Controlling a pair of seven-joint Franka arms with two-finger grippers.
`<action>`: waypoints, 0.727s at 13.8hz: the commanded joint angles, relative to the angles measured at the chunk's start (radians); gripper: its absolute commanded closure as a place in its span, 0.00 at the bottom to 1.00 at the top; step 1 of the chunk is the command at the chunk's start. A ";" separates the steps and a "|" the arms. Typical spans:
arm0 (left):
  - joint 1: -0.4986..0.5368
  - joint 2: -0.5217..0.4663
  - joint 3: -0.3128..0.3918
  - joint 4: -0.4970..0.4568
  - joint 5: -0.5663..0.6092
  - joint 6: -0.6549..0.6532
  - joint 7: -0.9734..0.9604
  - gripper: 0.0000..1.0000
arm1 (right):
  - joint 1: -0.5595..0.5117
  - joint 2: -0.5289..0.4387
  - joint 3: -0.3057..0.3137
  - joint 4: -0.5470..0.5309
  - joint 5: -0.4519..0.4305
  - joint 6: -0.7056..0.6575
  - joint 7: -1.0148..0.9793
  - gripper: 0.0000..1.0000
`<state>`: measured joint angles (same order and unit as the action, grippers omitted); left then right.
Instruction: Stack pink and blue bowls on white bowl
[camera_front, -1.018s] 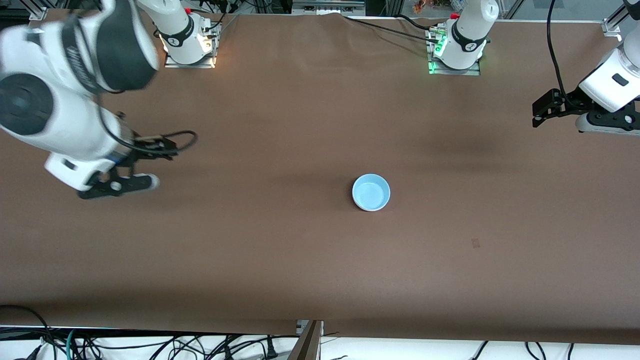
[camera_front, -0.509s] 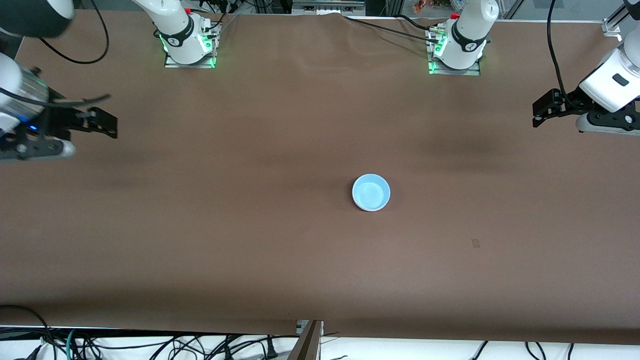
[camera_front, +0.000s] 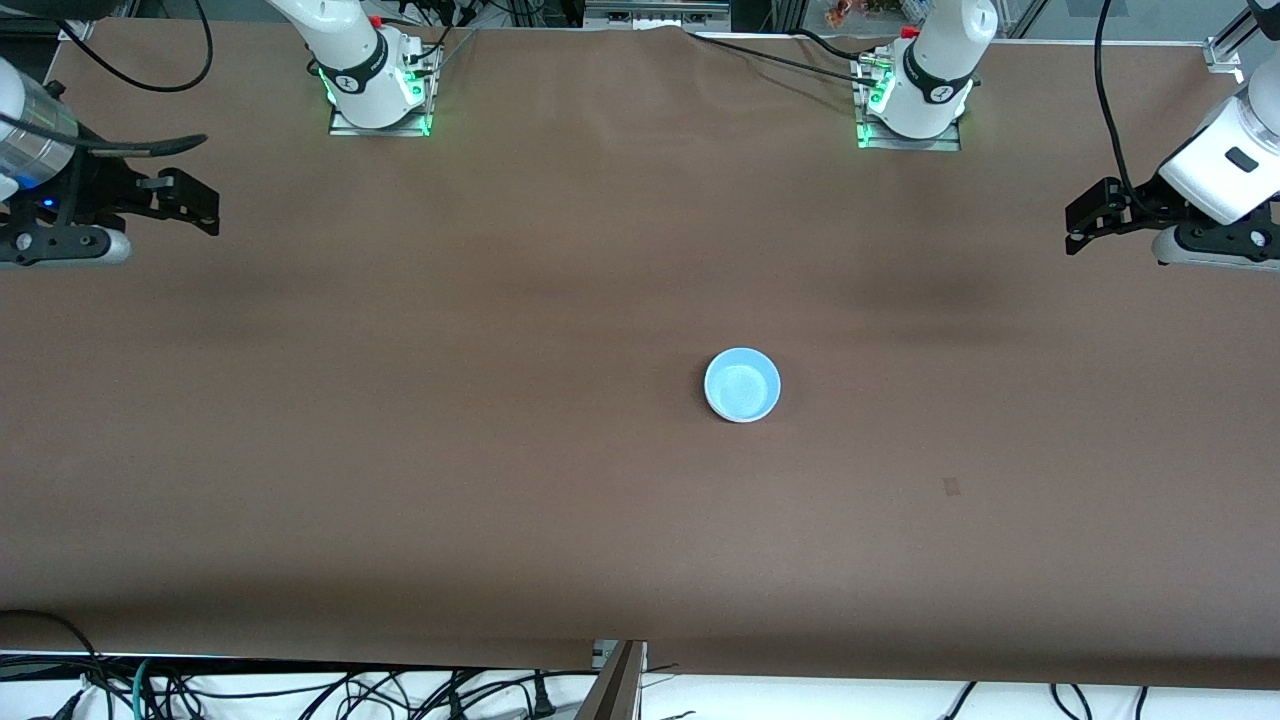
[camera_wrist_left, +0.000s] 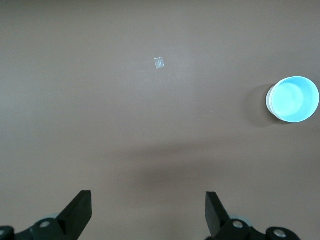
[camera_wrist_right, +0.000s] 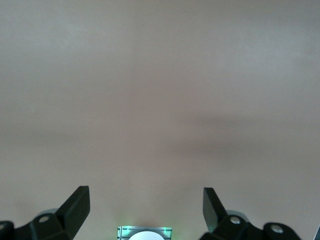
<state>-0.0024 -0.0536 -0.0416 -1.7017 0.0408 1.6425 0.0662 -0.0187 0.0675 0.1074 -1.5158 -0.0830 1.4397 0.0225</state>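
The blue bowl (camera_front: 742, 385) is seen upright and empty mid-counter (camera_front: 400, 450), well apart from every edge. The left tool (camera_front: 1085, 218) and right tool (camera_front: 190, 205) are held wide, empty, over opposite counter ends.

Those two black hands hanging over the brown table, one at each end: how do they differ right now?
The right hand hangs over the right arm's end of the table; the left hand hangs over the left arm's end. The left hand's own camera sees the blue bowl and a small scrap of tape on the table; the right hand's camera sees bare table and an arm base. Both are open, hold nothing, and are well away from the bowl.
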 joint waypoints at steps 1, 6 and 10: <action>-0.001 0.015 0.002 0.033 -0.013 -0.024 -0.005 0.00 | -0.027 -0.023 0.012 -0.029 -0.014 0.008 -0.027 0.00; -0.005 0.015 0.002 0.034 -0.013 -0.023 -0.005 0.00 | -0.029 -0.048 0.012 -0.024 -0.015 -0.021 -0.032 0.00; -0.007 0.015 0.002 0.034 -0.045 -0.020 -0.003 0.00 | -0.030 -0.045 0.011 -0.014 -0.011 -0.025 -0.096 0.00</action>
<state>-0.0061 -0.0535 -0.0429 -1.7009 0.0308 1.6425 0.0662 -0.0380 0.0348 0.1096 -1.5259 -0.0882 1.4102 -0.0500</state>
